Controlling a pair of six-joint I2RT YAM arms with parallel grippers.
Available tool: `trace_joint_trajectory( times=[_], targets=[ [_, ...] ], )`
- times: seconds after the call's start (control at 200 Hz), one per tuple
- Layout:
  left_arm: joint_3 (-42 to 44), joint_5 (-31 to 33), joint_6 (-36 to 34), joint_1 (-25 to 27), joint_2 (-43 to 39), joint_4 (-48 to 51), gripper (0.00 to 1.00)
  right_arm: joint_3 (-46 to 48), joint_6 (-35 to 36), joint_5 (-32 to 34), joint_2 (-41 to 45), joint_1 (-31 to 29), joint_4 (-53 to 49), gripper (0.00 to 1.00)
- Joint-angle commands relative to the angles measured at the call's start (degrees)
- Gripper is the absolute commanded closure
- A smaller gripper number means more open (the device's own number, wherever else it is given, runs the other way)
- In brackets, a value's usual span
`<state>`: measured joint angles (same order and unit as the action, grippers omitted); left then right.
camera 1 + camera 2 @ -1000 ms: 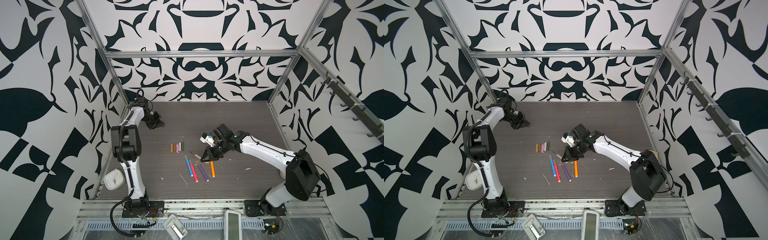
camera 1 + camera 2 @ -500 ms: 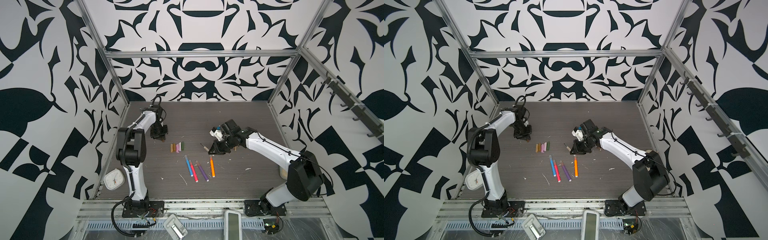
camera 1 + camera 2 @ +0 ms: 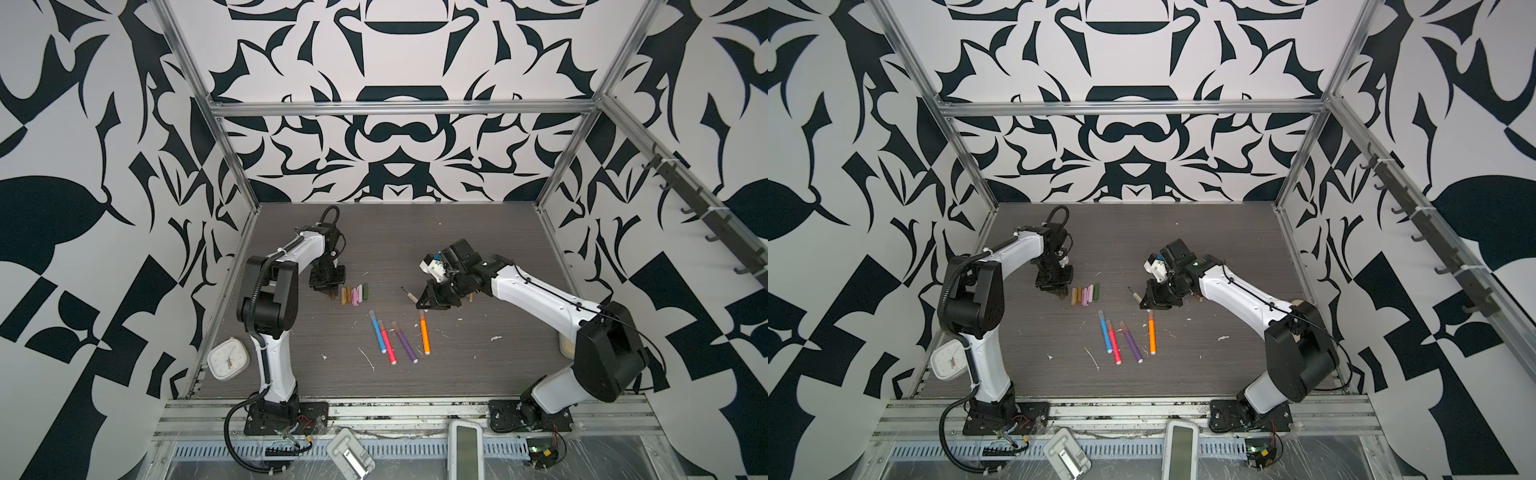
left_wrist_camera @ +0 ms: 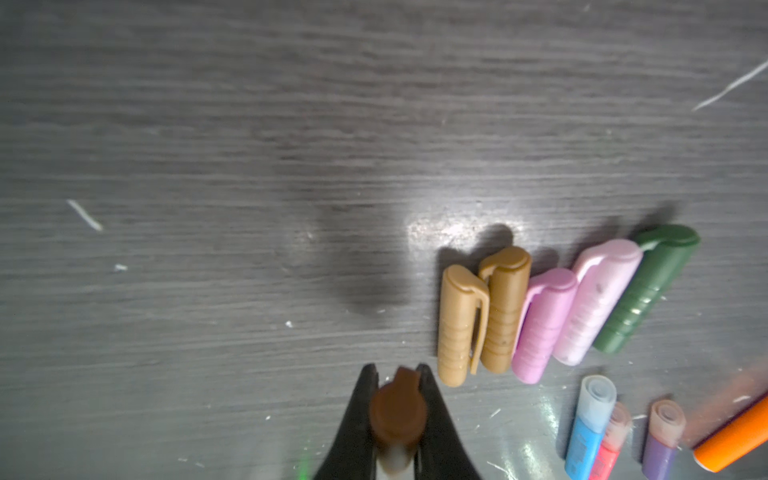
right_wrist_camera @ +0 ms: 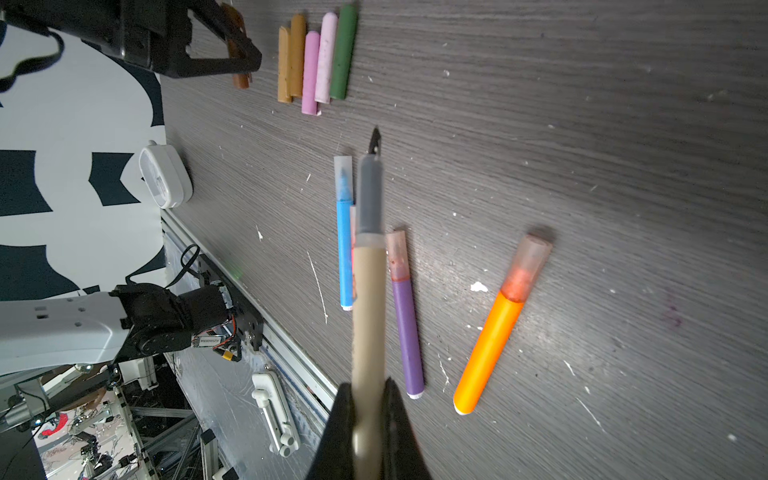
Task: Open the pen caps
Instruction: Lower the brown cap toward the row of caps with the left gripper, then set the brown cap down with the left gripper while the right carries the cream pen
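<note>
My left gripper (image 4: 397, 372) is shut on a brown pen cap (image 4: 398, 409), held end-down beside the tan end of a row of loose pen caps (image 3: 354, 294): tan (image 4: 457, 328), gold (image 4: 503, 307), pink (image 4: 544, 326), light pink (image 4: 598, 299) and green (image 4: 648, 286). My right gripper (image 5: 368, 390) is shut on a beige pen (image 5: 368, 291) whose dark tip is bare; in a top view this pen (image 3: 411, 296) points left above the table. Blue (image 3: 377, 332), pink-red (image 3: 388, 344), purple (image 3: 404, 341) and orange (image 3: 424, 336) pens lie in front, with translucent caps on.
A white clock (image 3: 228, 358) lies at the front left corner. Two white devices (image 3: 349, 455) (image 3: 465, 451) rest on the front rail. White scraps (image 3: 368, 358) are scattered on the grey table (image 3: 478, 232). Patterned walls close in three sides.
My left gripper has come forward from the back left to the left end of the cap row. My right gripper drew back slightly from the lying pens, then held still.
</note>
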<state>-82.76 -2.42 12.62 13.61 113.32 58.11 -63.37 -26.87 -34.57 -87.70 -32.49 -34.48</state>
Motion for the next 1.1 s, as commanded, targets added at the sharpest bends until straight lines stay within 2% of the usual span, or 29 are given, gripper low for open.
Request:
trace_joint_trajectory(
  times=[0.0,0.585,1.01,1.095],
  targets=[
    [0.54,-0.48,0.28,0.48,-1.9,1.39,0.99,0.36,-0.44,-0.06,1.08,-0.08,0.69,1.0],
    [-1.09,0.23,0.73,1.6,-0.88,2.1,0.76,0.44,-0.82,-0.06,0.87,-0.11,1.15,1.0],
    [-1.42,-0.38,1.28,1.6,-1.45,2.01,0.74,0.18,-0.81,0.2,0.66,-0.12,1.1,1.0],
    [-1.6,-0.45,1.35,1.6,-1.67,2.01,0.8,0.18,-0.86,0.38,0.78,-0.12,1.01,1.0]
  ],
)
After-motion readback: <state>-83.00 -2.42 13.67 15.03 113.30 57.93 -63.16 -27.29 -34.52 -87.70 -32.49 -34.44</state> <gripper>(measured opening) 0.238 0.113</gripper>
